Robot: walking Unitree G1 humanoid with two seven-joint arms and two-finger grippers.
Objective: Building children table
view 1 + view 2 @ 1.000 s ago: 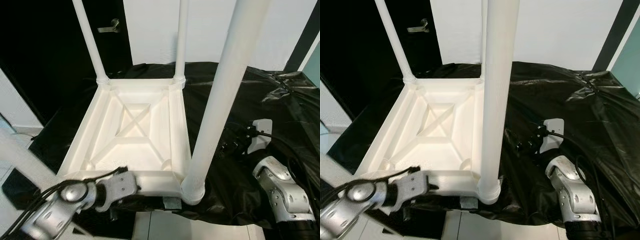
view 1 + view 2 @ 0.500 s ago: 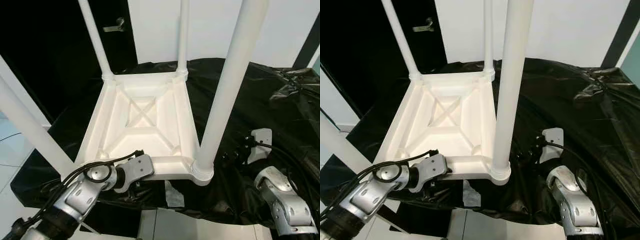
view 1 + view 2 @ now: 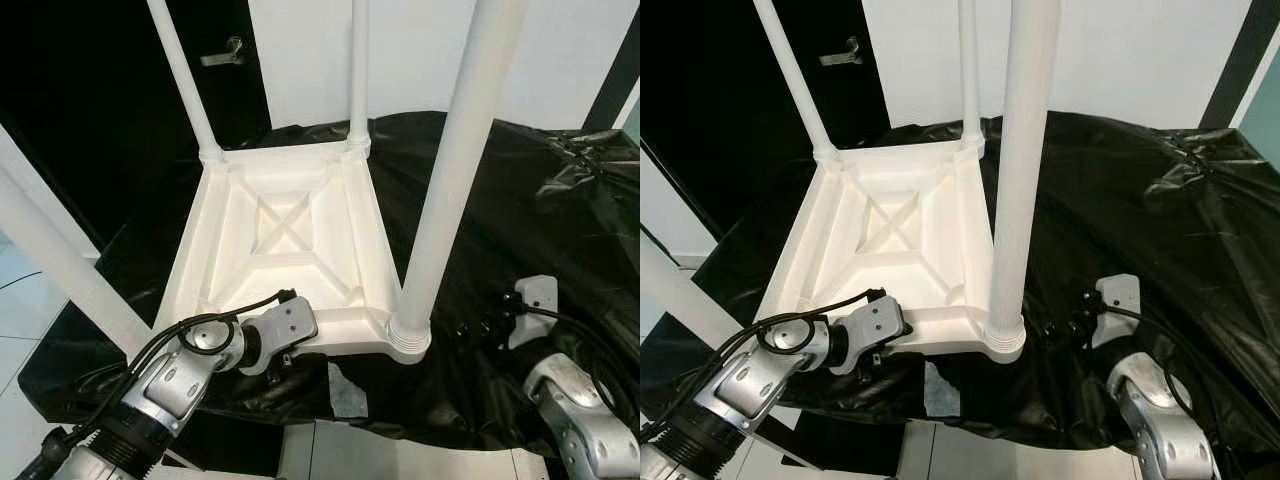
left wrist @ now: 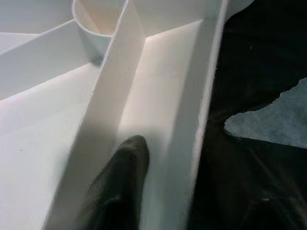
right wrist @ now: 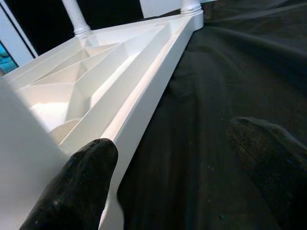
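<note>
White moulded plastic makes up the children's table (image 3: 290, 250), which lies upside down on a surface draped in glossy, crinkled black plastic sheeting (image 3: 540, 210). Its underside faces up: a rectangular tray shape with raised rims, straight stiffening ribs and a crossed X rib in the middle panel. The long axis of the top runs away from the robot, toward the white wall (image 3: 420, 50). Round, smooth, tube-like legs stand upward from the corners: the near right leg (image 3: 455, 170) rises out of a ringed socket, two far legs (image 3: 185, 80) stand at the back corners, and another leg (image 3: 60, 265) slants up at the near left.

On the near edge of the tabletop, the left pincer (image 4: 192, 191) straddles the rim: one black finger (image 4: 120, 187) lies inside the tray against the inner wall next to a rib, and the other sits outside over the black sheeting, so the rim wall is between them; whether they press it firmly I cannot tell. The right pincer (image 5: 172, 182) hovers low over the sheeting beside the table's right side, its fingers (image 5: 84, 187) spread wide apart, one just beside the white outer rim near the socketed corner, the other over bare sheeting, holding nothing.

A dark door with a metal handle (image 3: 222, 52) stands behind the table on the left.
</note>
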